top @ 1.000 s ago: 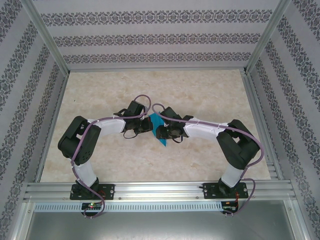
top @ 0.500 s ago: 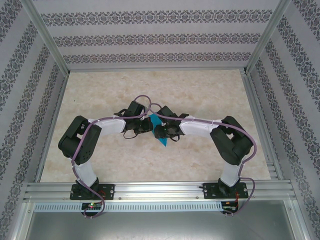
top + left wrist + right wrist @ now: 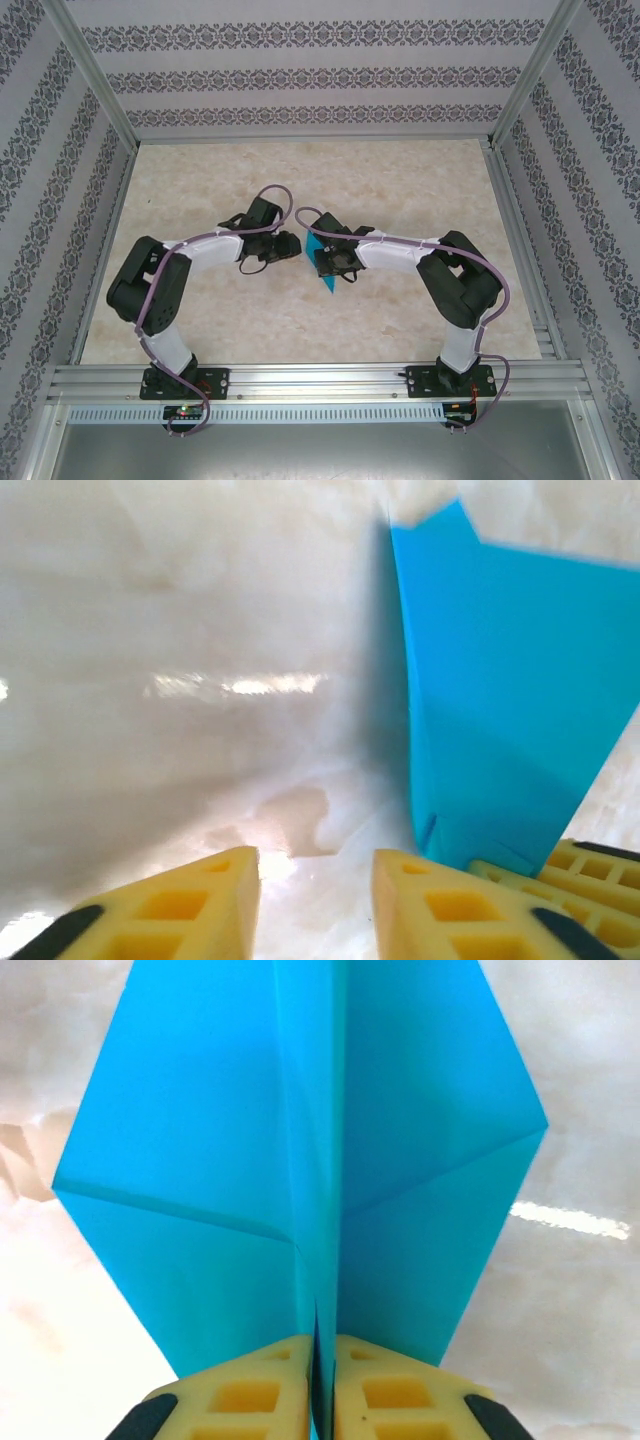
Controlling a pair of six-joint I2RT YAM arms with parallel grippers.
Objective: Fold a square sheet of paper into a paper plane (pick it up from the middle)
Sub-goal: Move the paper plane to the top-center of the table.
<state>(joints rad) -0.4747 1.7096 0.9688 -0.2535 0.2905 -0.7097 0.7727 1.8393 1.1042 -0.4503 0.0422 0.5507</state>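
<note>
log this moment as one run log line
left end effector: open, empty | right end effector: shut on paper plane at centre crease

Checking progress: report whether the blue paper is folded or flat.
Folded: the paper plane shows a centre crease and diagonal fold lines, pinched at that crease by the right hand.

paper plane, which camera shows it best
Right wrist view: the paper plane is large and sharp, both wings and creases plain, centre fold pinched by the right gripper. Left wrist view shows one blurred side; top external, a small blue sliver.
</note>
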